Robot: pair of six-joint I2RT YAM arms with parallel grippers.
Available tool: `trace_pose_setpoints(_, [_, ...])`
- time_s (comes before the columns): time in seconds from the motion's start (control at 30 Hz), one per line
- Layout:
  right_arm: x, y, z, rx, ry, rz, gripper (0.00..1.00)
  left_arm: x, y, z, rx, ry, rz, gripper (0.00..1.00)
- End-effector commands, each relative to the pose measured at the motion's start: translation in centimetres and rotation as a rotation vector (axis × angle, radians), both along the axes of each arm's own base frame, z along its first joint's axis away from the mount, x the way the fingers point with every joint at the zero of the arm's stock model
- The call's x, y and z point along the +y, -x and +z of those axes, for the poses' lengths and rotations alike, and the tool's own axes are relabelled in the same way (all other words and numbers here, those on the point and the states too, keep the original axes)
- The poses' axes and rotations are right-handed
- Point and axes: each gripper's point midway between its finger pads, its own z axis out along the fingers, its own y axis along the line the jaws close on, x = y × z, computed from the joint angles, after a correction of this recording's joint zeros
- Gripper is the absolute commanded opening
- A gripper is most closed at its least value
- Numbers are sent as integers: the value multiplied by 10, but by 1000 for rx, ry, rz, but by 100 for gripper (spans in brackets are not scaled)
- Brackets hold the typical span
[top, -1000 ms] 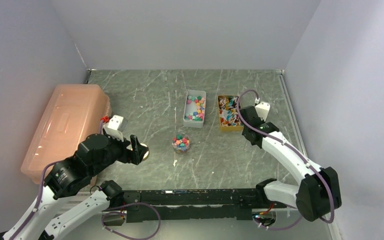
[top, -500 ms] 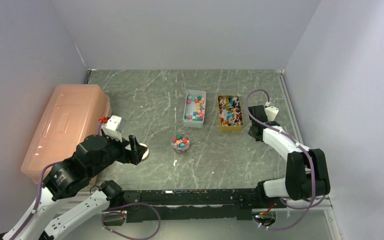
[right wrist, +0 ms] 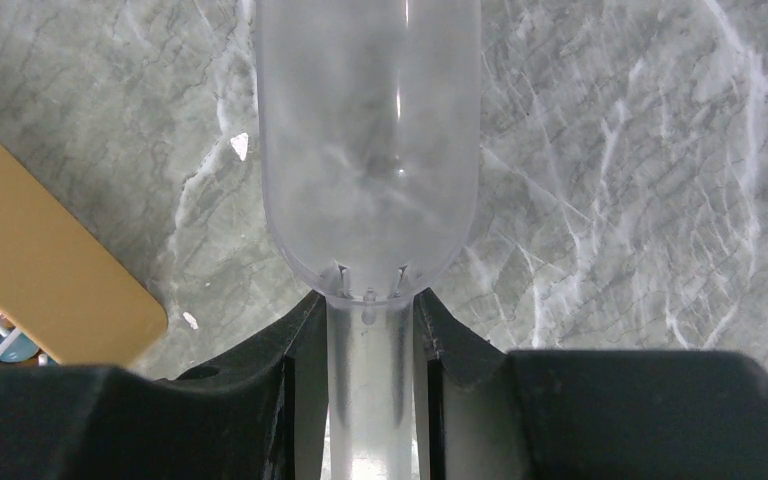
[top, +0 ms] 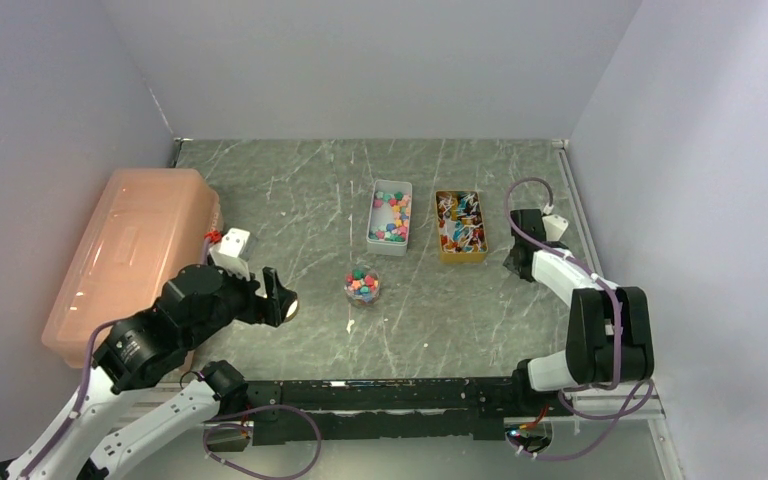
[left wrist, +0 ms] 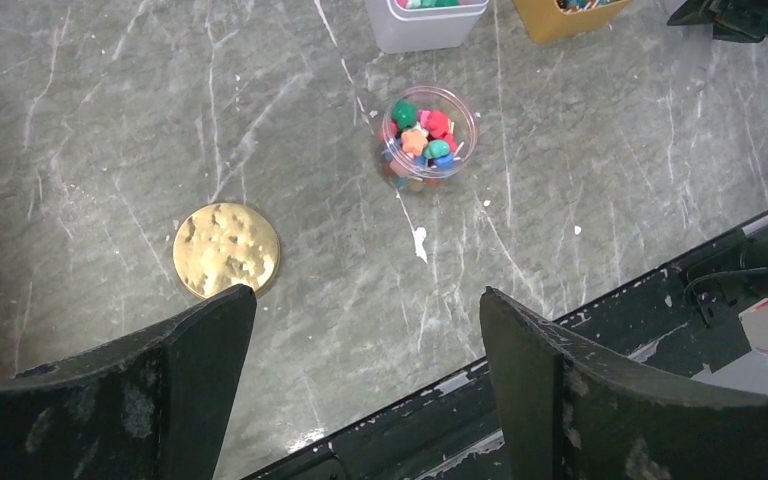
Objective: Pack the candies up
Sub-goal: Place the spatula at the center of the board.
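Top external shot, quick q: the candies [top: 363, 283] are heaped in that little clear jar [left wrist: 473, 128] mid-counter, so which arm goes for it? ~kit

Left one imo. The left hand [left wrist: 365, 300] sits just to the jar's left, fingers spread wide with nothing between them, hovering over the gold lid [left wrist: 226, 249] that lies flat on the counter [top: 290, 190]. The right hand [right wrist: 368, 340] is well off to the jar's right, pinched on the handle of a clear scoop [right wrist: 370, 150] that looks empty ~rob

So lid next? ~kit

My guess, yeah. On the left wrist cam the lid is right by one fingertip, with the jar further out and over toward the other finger. The jar stands upright, mouth up, and it's round, so there's no long axis to line up with. The candies are chunky little nuggets in pink, green, red, blue and orange, piled about to the rim, so a lid could perch on a high one. There are more of them in the white tray [top: 391, 217] just on the jar's far side ~rob
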Motion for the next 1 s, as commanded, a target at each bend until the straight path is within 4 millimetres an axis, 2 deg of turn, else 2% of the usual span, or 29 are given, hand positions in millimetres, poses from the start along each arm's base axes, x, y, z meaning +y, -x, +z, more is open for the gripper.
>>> trace_pose_setpoints(0.0, [0, -14, 3, -39, -36, -2, 5, -2, -4, 5, -8, 0, 7, 88])
trace_pose_setpoints(0.13, [3, -15, -2, -24, -69, 10, 9, -3, -5, 4, -3, -5, 6, 88])
trace_pose_setpoints(0.23, [6, -15, -7, -8, -86, 17, 17, -3, -5, 4, 1, -6, 10, 88])
trace_pose_setpoints(0.27, [0, -15, -8, -8, -93, -5, 19, -3, -6, 3, 1, -8, 9, 88])
trace_pose_setpoints(0.4, [0, -14, -5, -17, -106, -5, 26, -3, -6, 3, 3, -9, 8, 88])
trace_pose_setpoints(0.7, [2, -10, 26, -97, -108, 13, 59, -4, -6, 3, 0, -7, 4, 87])
trace_pose_setpoints(0.83, [3, -4, 37, -116, -110, 25, 67, -5, -6, 3, 8, -9, 1, 87])
trace_pose_setpoints(0.97, [10, 2, 57, -166, -136, 60, 68, -8, -7, 1, 22, -16, -2, 88])
